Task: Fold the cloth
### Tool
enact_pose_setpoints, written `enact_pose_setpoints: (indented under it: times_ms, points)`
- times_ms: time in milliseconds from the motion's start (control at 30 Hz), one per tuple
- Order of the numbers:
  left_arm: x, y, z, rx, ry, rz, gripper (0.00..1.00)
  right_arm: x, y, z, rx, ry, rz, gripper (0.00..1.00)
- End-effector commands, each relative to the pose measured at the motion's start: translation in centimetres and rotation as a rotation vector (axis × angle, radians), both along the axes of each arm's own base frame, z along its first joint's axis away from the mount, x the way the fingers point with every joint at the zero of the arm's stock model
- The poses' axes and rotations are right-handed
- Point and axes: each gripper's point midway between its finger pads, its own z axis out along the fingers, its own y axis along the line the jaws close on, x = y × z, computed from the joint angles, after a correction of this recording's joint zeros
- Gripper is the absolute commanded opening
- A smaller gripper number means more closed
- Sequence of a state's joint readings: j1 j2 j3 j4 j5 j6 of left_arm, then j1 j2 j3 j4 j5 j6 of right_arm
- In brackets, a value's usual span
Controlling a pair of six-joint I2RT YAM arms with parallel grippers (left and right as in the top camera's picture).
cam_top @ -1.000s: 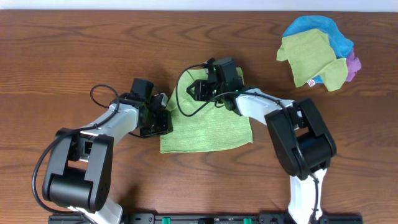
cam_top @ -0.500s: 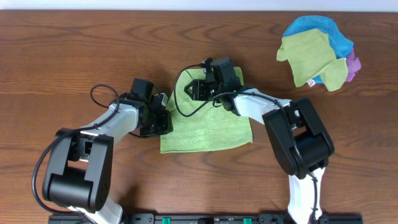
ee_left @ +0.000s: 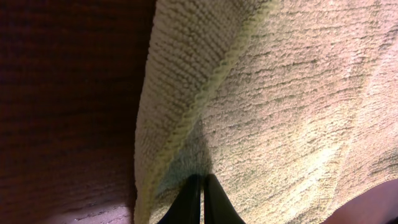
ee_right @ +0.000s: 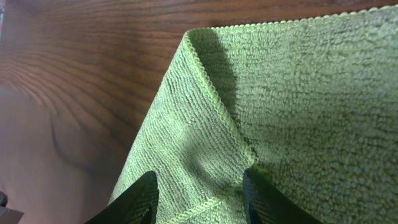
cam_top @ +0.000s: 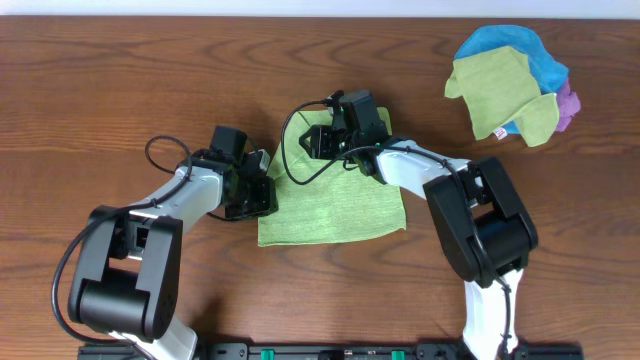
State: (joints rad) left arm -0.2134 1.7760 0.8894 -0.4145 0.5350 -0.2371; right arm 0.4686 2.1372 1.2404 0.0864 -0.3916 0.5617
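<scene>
We are looking at the cloth (cam_top: 335,210) lying flat near the middle of the table (cam_top: 120,80), roughly square and a little wider left to right than near to far. Both grippers are working on its left part. The left gripper (cam_top: 258,195) is sitting on the left edge, so the cloth is spreading away to its right. The right gripper (cam_top: 322,143) is sitting at the far edge, close to the far-left corner, so the cloth is running toward the near side from it.

In the left wrist view the fingers (ee_left: 190,202) are pressing together on the hem, pinching a raised fold of cloth. In the right wrist view the fingers (ee_right: 134,199) are standing apart on either side of a lifted ridge by the corner. They are not gripping it yet.

We are judging that the bulk of the cloth is lying to the right of both grippers, so the fold is calling for a carry in that direction. The pile of other cloths (cam_top: 505,85) is lying well apart at the far right.
</scene>
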Motion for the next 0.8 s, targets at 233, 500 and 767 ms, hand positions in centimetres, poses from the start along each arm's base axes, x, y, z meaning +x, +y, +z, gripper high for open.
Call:
enact_pose_setpoints:
  times_ms: [233, 500, 767]
  points:
    - [-0.7, 0.2, -0.9, 0.017, 0.034, 0.008, 0.06, 1.7, -1.9, -0.6, -0.072, -0.047, -0.039, 0.43]
    - [-0.7, 0.2, -0.9, 0.017, 0.035, 0.012, 0.06, 1.8, -1.7, -0.4, -0.075, -0.05, -0.036, 0.43]
    - [-0.7, 0.2, -0.9, 0.017, 0.035, 0.011, 0.06, 0.6, 0.1, -0.8, -0.077, -0.043, 0.005, 0.43]
